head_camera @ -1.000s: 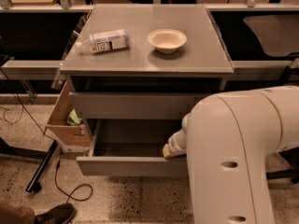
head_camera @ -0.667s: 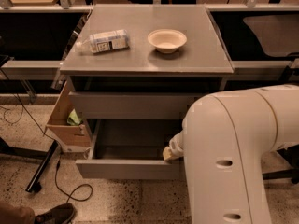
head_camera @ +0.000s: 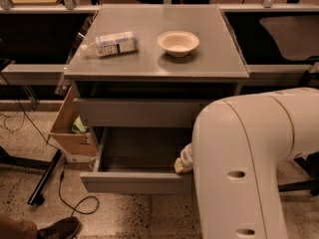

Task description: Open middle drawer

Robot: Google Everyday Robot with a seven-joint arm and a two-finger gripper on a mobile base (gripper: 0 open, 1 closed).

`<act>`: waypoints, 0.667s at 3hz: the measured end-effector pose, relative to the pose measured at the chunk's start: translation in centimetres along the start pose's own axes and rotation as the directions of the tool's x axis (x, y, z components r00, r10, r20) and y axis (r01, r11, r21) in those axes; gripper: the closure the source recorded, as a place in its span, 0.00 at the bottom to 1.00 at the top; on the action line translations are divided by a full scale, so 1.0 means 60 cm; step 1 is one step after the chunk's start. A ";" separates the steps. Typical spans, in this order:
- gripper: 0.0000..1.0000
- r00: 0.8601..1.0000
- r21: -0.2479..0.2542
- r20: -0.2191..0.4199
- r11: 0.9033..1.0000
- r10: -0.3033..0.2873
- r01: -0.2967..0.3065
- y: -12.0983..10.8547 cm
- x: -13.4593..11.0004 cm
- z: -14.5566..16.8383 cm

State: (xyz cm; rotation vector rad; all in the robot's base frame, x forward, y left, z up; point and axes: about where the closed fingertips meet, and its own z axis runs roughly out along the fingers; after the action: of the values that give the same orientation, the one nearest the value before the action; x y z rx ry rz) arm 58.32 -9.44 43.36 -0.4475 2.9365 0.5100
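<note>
The grey cabinet point(head_camera: 154, 63) has its middle drawer point(head_camera: 134, 181) pulled out towards me, and its plain grey inside point(head_camera: 139, 148) shows empty. The taller top drawer front point(head_camera: 134, 112) above it is closed. The lowest drawer is hidden under the open one. My gripper point(head_camera: 182, 162) is at the right end of the open drawer, just behind its front panel. Only a pale yellowish tip of it shows, and the rest is hidden behind my large white arm point(head_camera: 249, 158).
A white bowl point(head_camera: 178, 42) and a lying plastic bottle sit on the cabinet top. A cardboard box point(head_camera: 70, 133) leans against the cabinet's left side. A black cable point(head_camera: 75, 203) and a shoe point(head_camera: 57, 229) are on the floor at left. Dark shelving runs behind.
The middle drawer's front sits slightly nearer to me than before. My arm and gripper have drawn back with it by a small amount.
</note>
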 end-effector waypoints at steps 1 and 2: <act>1.00 0.999 0.015 -0.027 0.999 -0.033 0.034 0.002 0.009 0.000; 1.00 0.997 0.028 -0.048 0.998 -0.063 0.064 0.004 0.015 -0.001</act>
State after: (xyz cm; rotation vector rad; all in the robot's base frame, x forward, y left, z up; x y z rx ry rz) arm 57.37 -9.45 43.31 -0.5542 2.9589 0.4531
